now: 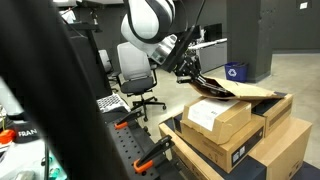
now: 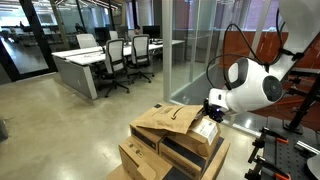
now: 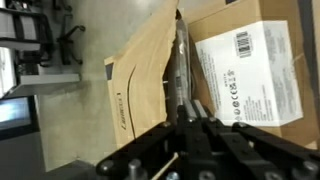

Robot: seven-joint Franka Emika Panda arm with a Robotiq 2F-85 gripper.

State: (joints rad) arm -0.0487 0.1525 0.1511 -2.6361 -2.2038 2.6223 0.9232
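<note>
We see the hand [image 3: 186,115] clamped tight on the edge of a brown envelope [image 3: 140,75] (center of the wrist view), which lies atop stacked boxes [image 1: 225,135] lower right in an exterior view, beside a labelled box [image 3: 250,70].

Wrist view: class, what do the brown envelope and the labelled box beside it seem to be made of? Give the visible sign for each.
The brown envelope is likely kraft paper, matt tan. It bends and creases where the shut gripper pinches its edge. The labelled box seems to be cardboard, dull brown and stiff-edged, with a white paper label bearing a barcode.
</note>
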